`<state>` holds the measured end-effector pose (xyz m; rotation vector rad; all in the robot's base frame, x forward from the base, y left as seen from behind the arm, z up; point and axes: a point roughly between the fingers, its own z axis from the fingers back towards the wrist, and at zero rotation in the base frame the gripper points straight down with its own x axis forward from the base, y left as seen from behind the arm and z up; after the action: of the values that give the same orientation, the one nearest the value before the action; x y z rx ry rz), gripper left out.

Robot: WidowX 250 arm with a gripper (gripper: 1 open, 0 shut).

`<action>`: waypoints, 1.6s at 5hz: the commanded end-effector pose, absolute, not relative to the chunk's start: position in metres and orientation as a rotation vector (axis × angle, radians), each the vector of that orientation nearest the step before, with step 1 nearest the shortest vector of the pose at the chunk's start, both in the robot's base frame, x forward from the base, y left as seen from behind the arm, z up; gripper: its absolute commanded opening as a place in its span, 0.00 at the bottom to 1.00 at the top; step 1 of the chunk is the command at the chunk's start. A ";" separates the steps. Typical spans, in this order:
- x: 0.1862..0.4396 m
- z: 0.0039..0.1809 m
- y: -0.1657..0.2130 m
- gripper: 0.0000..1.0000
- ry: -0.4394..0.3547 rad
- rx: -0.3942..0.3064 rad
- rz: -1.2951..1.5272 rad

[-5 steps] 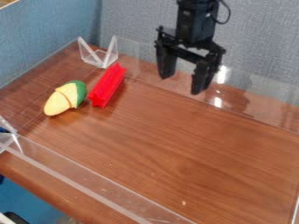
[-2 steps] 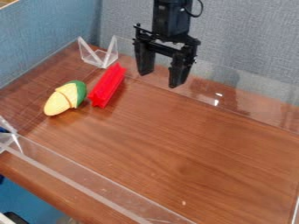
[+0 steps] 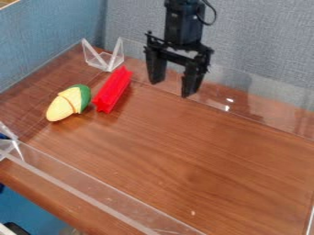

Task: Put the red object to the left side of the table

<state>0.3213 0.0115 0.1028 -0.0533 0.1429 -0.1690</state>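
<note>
Black metal makes up the gripper, which hangs from a dark arm and points down over the far part of the table, a glossy reddish-brown wood-grain top. Its two fingers are spread wide apart, with nothing between them and nothing touching them; the tips stand just above the wood near the far edge. The red object, a bright red long rectangular bar of plain plastic look, lies flat on the table to the left of the gripper, apart from it, with one end toward the far-left corner. Just beside the bar, on its left, lies a yellow corn-like toy with a green end. Low clear acrylic walls border the tabletop, and they meet in a point at the far-left corner. Behind the table stands a grey-blue fabric wall.
</note>
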 end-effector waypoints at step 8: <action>0.320 0.050 0.058 1.00 0.161 -0.048 0.024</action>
<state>0.3150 0.0539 0.0369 -0.0562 0.2082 0.0215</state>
